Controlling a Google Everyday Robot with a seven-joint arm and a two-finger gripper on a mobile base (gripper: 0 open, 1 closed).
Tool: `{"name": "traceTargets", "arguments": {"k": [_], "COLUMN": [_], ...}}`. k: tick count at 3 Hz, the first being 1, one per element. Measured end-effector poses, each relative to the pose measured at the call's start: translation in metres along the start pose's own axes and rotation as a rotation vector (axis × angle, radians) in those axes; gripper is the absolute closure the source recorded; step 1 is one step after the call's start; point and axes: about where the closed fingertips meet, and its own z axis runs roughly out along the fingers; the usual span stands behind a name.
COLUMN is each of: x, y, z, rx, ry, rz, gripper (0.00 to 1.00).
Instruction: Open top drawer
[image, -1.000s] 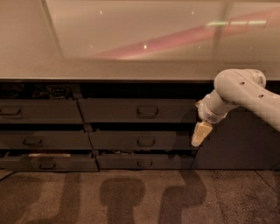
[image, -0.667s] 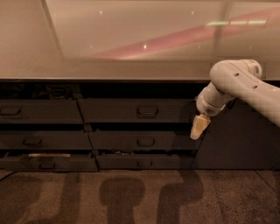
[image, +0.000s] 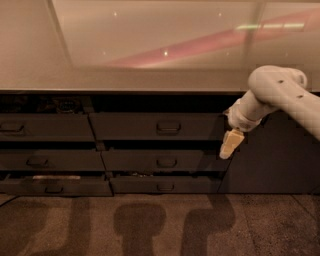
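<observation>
The top drawer (image: 130, 126) is a wide dark grey front just under the countertop, with a small loop handle (image: 168, 127) at its middle. A dark gap runs above it. My gripper (image: 229, 144), a pale cream tip on the white arm (image: 272, 92), hangs pointing down and left at the drawer's right end. It sits well to the right of the handle, at the level of the front's lower edge. It holds nothing that I can see.
Two shallower drawers (image: 160, 162) lie below the top one, and a second column of drawers (image: 45, 127) stands to the left. A plain dark panel (image: 280, 160) is on the right. A pale countertop (image: 150, 80) overhangs, and the floor (image: 150, 225) in front shows shadows.
The arm has lifted a little and the gripper has risen slightly beside the drawer's right end. The drawers have not moved.
</observation>
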Motion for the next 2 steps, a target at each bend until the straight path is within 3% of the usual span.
{"name": "traceTargets", "arguments": {"k": [1,2], "x": [0.009,-0.002], "y": [0.013,0.011], "z": [0.012,-0.003], "rx": [-0.160,-0.192], "ry": [-0.188,-0.270], "rz": [-0.023,-0.073], "gripper": [0.00,0.00]}}
